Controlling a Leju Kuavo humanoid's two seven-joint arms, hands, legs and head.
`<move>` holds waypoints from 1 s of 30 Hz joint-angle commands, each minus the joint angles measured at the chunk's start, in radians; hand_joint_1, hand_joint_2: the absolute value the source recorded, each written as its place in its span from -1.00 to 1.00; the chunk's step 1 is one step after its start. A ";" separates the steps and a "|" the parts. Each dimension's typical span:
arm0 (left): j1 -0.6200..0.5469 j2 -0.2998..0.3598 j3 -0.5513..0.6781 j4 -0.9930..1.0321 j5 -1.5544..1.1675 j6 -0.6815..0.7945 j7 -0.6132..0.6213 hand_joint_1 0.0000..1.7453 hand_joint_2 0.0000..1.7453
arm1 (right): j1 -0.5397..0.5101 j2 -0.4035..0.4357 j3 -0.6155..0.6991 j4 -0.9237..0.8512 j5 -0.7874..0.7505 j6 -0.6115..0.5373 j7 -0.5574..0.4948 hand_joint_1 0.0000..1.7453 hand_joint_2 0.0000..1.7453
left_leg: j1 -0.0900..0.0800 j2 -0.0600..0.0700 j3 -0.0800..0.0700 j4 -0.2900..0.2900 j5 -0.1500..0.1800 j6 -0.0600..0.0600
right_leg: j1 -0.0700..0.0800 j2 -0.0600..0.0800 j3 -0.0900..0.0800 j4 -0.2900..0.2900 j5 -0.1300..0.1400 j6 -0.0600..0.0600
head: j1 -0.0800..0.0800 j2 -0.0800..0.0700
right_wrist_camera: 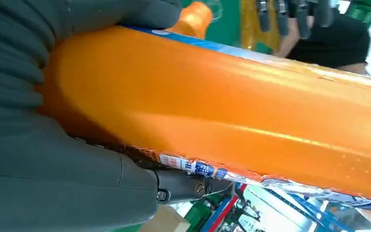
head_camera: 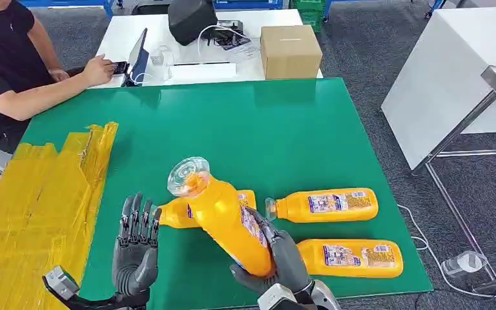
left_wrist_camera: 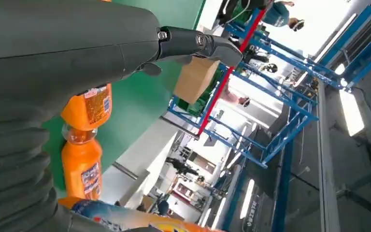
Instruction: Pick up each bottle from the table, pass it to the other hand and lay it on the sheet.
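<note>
No bottle lies on the sheet (head_camera: 32,213) at lower left yet: the right hand (head_camera: 283,258) grips one bottle (head_camera: 223,216) at bottom centre, the left hand (head_camera: 135,248) waits spread and empty, and three more (head_camera: 326,205) lie on the table (head_camera: 245,123).

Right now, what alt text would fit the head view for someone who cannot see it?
The robot's right hand holds an orange bottle above a green table, the open left hand beside it.
</note>
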 commanded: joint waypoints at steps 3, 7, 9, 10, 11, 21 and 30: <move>-0.039 0.034 0.005 0.039 0.007 -0.011 0.021 -1.00 1.00 | -0.122 -0.004 -0.048 0.115 0.065 0.078 0.053 1.00 1.00 | 0.001 0.002 0.003 -0.002 0.000 0.000 | 0.001 0.000 0.003 -0.003 0.001 -0.001 | 0.000 0.000; -0.041 0.034 0.002 0.041 0.007 -0.013 0.024 -1.00 1.00 | -0.128 -0.003 -0.036 0.129 0.080 0.083 0.061 1.00 1.00 | 0.000 0.001 0.002 -0.001 0.000 0.000 | 0.001 0.000 0.002 -0.002 0.001 -0.001 | 0.000 0.000; -0.046 0.036 -0.003 0.047 0.005 -0.016 0.031 -1.00 1.00 | -0.155 0.011 -0.013 0.170 0.099 0.095 0.074 1.00 1.00 | 0.000 0.002 0.001 -0.001 0.000 0.000 | 0.001 0.000 0.002 -0.001 0.001 -0.001 | 0.000 0.000; -0.049 0.036 -0.005 0.050 0.006 -0.017 0.034 -1.00 1.00 | -0.172 0.017 0.005 0.196 0.114 0.102 0.085 1.00 1.00 | 0.000 0.003 0.003 -0.002 0.000 0.000 | 0.001 0.001 0.003 -0.002 0.001 -0.001 | 0.000 0.000; -0.053 0.038 -0.008 0.053 0.007 -0.021 0.036 -1.00 1.00 | -0.192 0.027 0.024 0.225 0.127 0.108 0.096 1.00 1.00 | 0.000 0.003 0.002 -0.001 0.000 0.000 | 0.001 0.002 0.002 -0.002 0.001 -0.001 | 0.000 0.000; -0.079 0.062 -0.056 0.092 0.002 -0.056 0.050 -1.00 1.00 | -0.334 0.100 0.176 0.415 0.165 0.128 0.136 1.00 1.00 | 0.001 0.003 0.003 -0.002 0.001 0.000 | 0.001 0.002 0.002 -0.002 0.001 -0.001 | 0.000 0.000; -0.099 0.093 -0.097 0.139 -0.061 -0.043 0.032 -1.00 1.00 | -0.419 0.142 0.295 0.496 0.164 0.147 0.156 1.00 1.00 | 0.000 0.002 0.001 -0.002 0.001 0.000 | 0.001 0.001 0.001 -0.001 0.001 -0.001 | 0.000 0.000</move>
